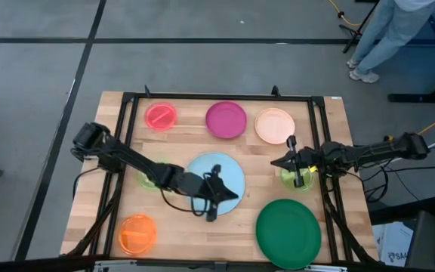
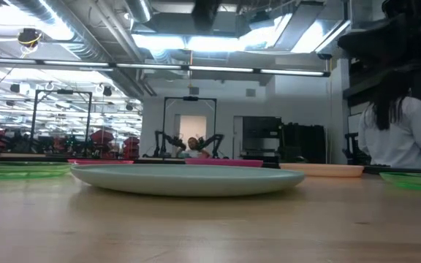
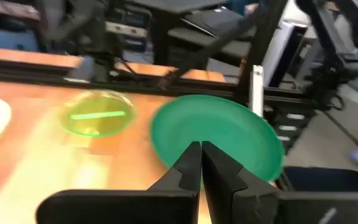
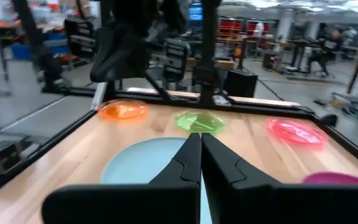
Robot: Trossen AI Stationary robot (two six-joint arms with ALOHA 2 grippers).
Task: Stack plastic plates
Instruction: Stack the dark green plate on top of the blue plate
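All the plates lie flat and apart on the wooden table. The large light blue plate [image 1: 219, 172] is in the middle and the dark green plate [image 1: 288, 232] is near the front right. Along the far side lie the pink-red plate [image 1: 160, 115], the magenta plate [image 1: 226, 119] and the peach plate [image 1: 274, 125]. The orange plate [image 1: 137, 233] is at the front left. One lime green plate [image 1: 149, 180] shows partly under my left arm, the other lime green plate [image 1: 297, 180] under my right arm. My left gripper [image 3: 201, 149] is shut above the light blue plate, pointing toward the dark green plate [image 3: 216, 134]. My right gripper [image 4: 199, 140] is shut, raised at the right, facing the light blue plate [image 4: 148, 162].
A black frame [image 1: 131, 113] runs around the table's far and side edges. A person [image 1: 387, 34] stands beyond the far right corner. Bare wood lies between the plates at the front middle [image 1: 195, 238]. The low view shows no gripper at table height.
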